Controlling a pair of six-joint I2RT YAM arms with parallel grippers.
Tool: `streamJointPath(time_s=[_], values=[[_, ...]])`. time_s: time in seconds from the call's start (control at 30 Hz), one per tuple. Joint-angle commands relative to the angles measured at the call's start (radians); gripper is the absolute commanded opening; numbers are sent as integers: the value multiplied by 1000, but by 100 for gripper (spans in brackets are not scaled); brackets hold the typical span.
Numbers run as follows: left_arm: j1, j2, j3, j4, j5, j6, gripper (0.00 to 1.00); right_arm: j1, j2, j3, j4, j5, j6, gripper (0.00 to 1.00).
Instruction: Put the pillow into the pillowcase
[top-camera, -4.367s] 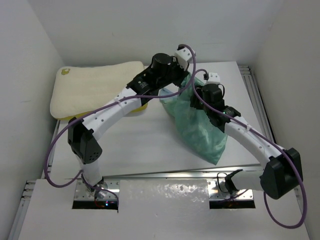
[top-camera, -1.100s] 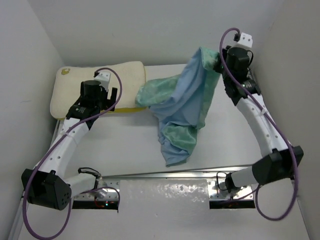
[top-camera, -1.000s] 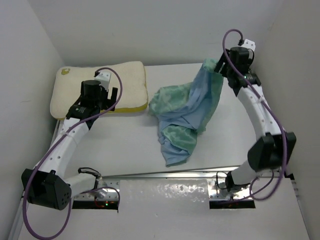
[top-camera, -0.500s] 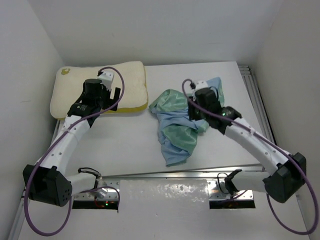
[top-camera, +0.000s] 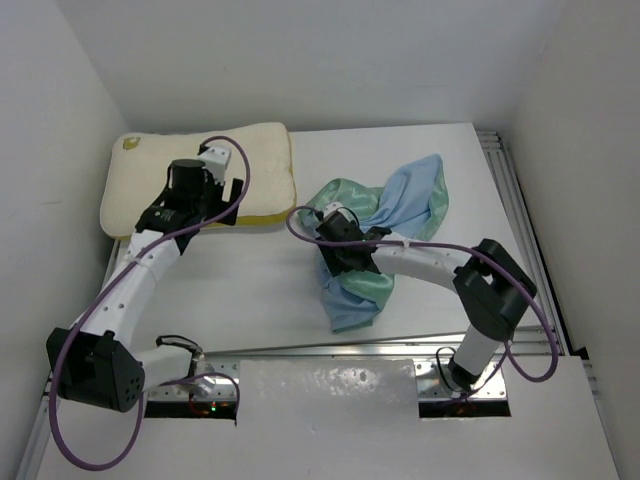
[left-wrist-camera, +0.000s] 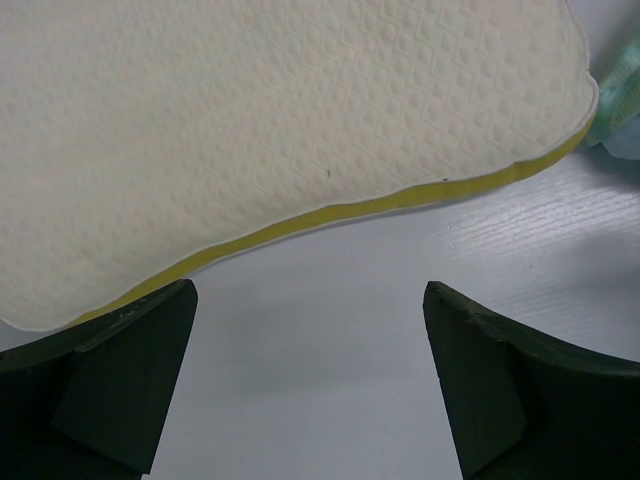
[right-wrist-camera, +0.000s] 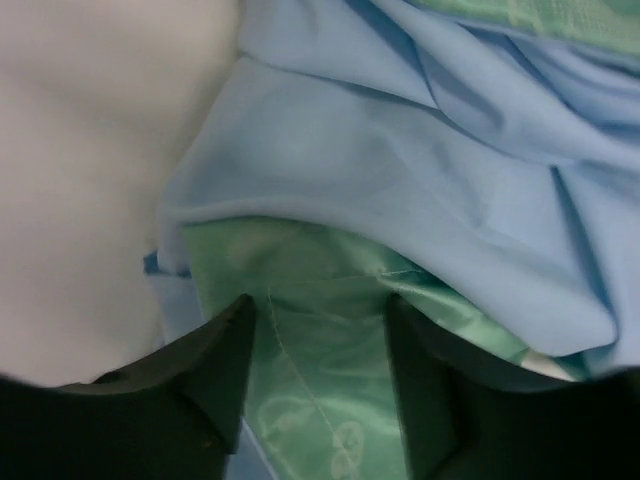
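The cream pillow (top-camera: 200, 175) lies flat at the table's back left; its yellow edge seam (left-wrist-camera: 330, 215) runs across the left wrist view. My left gripper (top-camera: 230, 197) hovers open just in front of that edge, and bare table shows between its fingers (left-wrist-camera: 308, 290). The pillowcase (top-camera: 400, 205) lies crumpled in the middle, light blue and sea-green folds mixed. My right gripper (top-camera: 350, 268) points down onto the heap's near left part. Its fingers (right-wrist-camera: 225, 370) stand apart, open, with a green fold (right-wrist-camera: 320, 400) between them and blue cloth (right-wrist-camera: 400, 170) just beyond.
A metal rail (top-camera: 330, 350) runs along the table's near edge and another (top-camera: 510, 200) along its right side. White walls close in on the left, back and right. Bare tabletop (top-camera: 250, 290) lies between the pillow and the near rail.
My right arm swung from high at the back right down to the left onto the heap, and its jaws opened. The lifted pillowcase dropped crumpled onto the table. The left arm moved from the middle over to the pillow.
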Motion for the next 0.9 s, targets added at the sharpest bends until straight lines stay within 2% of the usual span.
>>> streamJointPath(time_s=[0.0,0.13,0.23,0.33,0.4,0.43,0.47,0.5,0.53,0.6,0.7,0.87], values=[[13,-45,-7,17,-14,6,94,-2,18,26,46,111,61,49],[13,-56,-18,16,-10,1,94,-2,-3,28,47,181,56,0],[12,-57,-20,23,-7,0,94,-18,-72,-13,35,240,99,0],[13,-57,-16,25,-7,9,94,-75,-230,-137,37,275,169,0],[13,-59,-23,29,-8,15,94,-119,-362,-208,52,268,185,0],[13,-57,-26,35,-8,15,94,-124,-394,-252,63,208,135,0],[13,-51,-30,43,-8,12,94,-117,-428,-248,63,113,49,21],[13,-51,-30,43,-7,9,94,-103,-430,-248,45,113,48,40],[13,-42,-32,49,-7,6,94,-88,-423,-212,28,50,-2,55],[13,-34,-30,55,2,0,94,-5,-364,-167,-14,40,-37,71],[13,-23,-24,65,10,-12,94,81,-242,-86,4,85,-102,76],[13,-34,-15,36,-4,-3,94,103,-54,32,34,111,-88,78]])
